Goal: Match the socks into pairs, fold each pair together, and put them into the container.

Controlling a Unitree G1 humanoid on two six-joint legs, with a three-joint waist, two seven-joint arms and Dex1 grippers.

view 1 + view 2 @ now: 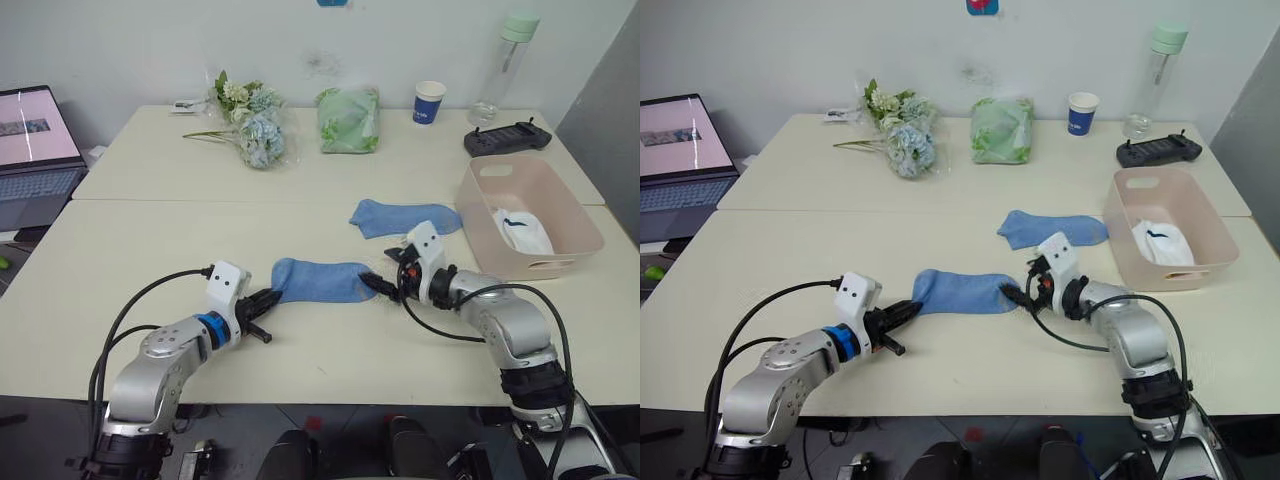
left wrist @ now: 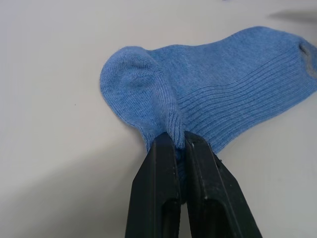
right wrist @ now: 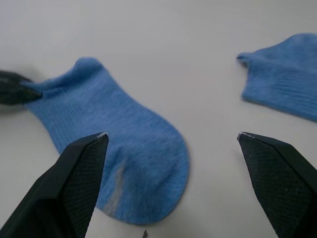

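Near light-blue sock (image 1: 322, 281) flat on the table (image 1: 150, 240), long axis running between the arms: left gripper (image 1: 262, 301) pinches its cuff end, while right gripper (image 1: 383, 285), fingers spread wide, hovers at its toe end.

Two light blue socks lie on the worktop (image 1: 130, 250): the near blue sock (image 1: 322, 281) and the far blue sock (image 1: 403, 216). One pale pink container (image 1: 528, 216) holds one visible white bundle (image 1: 523, 230); how many socks it comprises cannot be told. Two pincers are present, the left pincer (image 1: 268, 300) and the right pincer (image 1: 378, 284). Single items: one paper cup (image 1: 429, 102), one bottle (image 1: 503, 70), one green cloth bundle (image 1: 348, 120), one flower bunch (image 1: 250, 127), one laptop (image 1: 36, 150), one black controller (image 1: 507, 138).
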